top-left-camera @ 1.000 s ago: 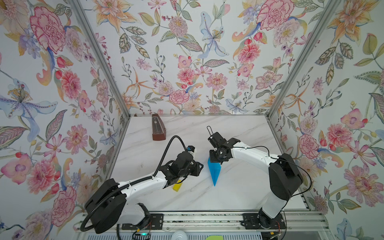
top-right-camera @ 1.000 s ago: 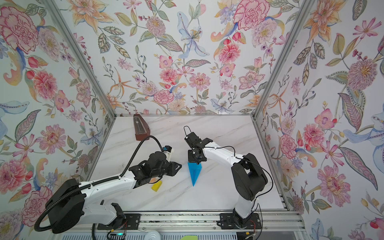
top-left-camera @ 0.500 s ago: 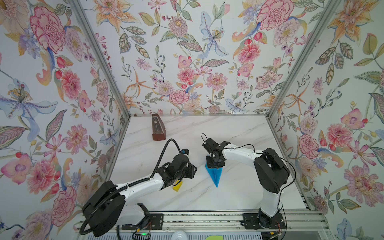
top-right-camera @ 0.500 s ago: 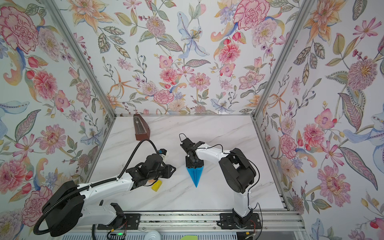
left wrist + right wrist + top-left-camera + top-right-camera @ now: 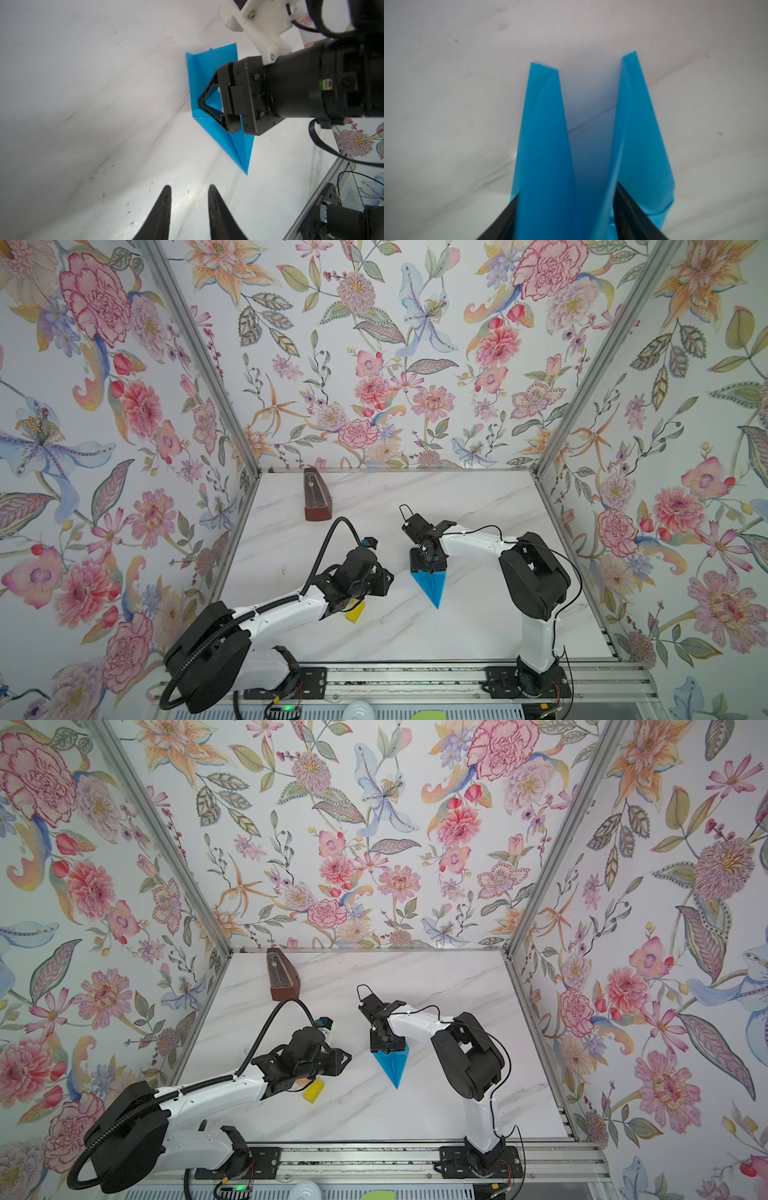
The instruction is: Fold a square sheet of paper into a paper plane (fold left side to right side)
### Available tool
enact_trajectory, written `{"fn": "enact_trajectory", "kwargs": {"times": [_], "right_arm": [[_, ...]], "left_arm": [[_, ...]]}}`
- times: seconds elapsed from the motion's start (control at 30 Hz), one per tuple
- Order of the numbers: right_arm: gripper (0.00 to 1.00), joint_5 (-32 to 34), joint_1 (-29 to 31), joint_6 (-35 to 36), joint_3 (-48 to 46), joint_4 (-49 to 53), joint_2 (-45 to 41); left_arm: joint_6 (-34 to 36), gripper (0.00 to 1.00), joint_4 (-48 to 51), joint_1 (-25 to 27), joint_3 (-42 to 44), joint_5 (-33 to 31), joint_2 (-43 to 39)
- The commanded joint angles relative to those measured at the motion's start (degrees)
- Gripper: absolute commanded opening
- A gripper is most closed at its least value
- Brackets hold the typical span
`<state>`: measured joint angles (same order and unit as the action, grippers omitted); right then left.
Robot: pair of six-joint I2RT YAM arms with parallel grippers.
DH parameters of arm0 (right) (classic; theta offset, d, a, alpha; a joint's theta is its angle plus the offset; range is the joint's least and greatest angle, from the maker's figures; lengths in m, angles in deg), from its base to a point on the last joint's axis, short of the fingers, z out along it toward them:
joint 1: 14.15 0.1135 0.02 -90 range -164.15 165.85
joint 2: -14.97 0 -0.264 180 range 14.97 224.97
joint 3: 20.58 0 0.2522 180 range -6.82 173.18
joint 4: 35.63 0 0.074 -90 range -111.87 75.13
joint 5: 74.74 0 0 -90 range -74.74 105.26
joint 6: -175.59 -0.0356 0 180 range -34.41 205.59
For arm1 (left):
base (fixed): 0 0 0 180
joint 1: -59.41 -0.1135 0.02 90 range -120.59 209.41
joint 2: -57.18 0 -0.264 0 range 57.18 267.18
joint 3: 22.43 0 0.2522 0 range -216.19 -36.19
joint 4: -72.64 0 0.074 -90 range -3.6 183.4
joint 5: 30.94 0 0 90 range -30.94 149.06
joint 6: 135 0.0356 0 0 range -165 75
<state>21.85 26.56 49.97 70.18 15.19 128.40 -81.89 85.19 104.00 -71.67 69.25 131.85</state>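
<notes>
The square sheet of paper (image 5: 431,588) (image 5: 393,1065) is bright blue and creased into a pointed dart, the paper plane shape. It lies on the marble table with its tip toward the front edge. My right gripper (image 5: 428,563) (image 5: 386,1043) stands over its wide back end. In the right wrist view the jaws of my right gripper (image 5: 566,190) are open, and two raised blue flaps (image 5: 544,135) stand between them. My left gripper (image 5: 189,186) (image 5: 381,580) is open and empty, low over bare table to the left of the paper (image 5: 207,68).
A small yellow block (image 5: 354,612) (image 5: 312,1090) lies under my left wrist. A brown wooden metronome (image 5: 316,499) (image 5: 282,977) stands at the back left by the wall. Flowered walls close three sides, and a metal rail (image 5: 415,680) runs along the front.
My right gripper's jaws have opened from shut on the paper's back end, and the folded paper has spread wider. My left arm has barely moved.
</notes>
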Motion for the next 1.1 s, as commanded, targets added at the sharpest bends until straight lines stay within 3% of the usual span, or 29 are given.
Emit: {"fn": "enact_trajectory", "kwargs": {"times": [0.0,0.17,0.4,0.67,0.77,0.93,1.0,1.07], "right_arm": [[0.63,0.02,-2.71,-0.17,2.29,-2.73,4.67],[0.68,-0.64,-6.28,0.79,9.41,-3.85,10.98],[0.68,-0.85,-11.0,1.51,22.03,-3.59,19.72],[0.68,-1.93,-13.5,5.06,32.01,3.27,15.22],[0.69,-2.94,-14.18,7.61,29.67,3.37,9.33],[0.82,-1.9,-17.1,11.8,21.74,3.0,-1.26],[0.98,-0.26,-18.6,13.65,17.3,1.94,-5.11],[0.99,0.77,-20.55,16.2,11.34,-1.21,-9.58]], "left_arm": [[0.76,0.33,0.54,-0.96,0.88,-0.18,-0.25],[0.93,0.33,1.21,-1.49,1.6,-0.52,-1.16],[1.85,0.33,3.75,-3.19,2.68,-2.18,-4.09],[4.71,0.39,10.59,-7.03,2.14,-10.71,-8.64],[7.07,0.58,12.81,-9.21,1.39,-16.07,-10.41],[13.11,0.94,15.32,-14.51,-1.18,-27.17,-11.11],[15.91,0.99,14.42,-15.93,-1.97,-32.13,-10.03],[18.52,0.99,11.69,-16.76,-1.89,-38.95,-8.83]]}}
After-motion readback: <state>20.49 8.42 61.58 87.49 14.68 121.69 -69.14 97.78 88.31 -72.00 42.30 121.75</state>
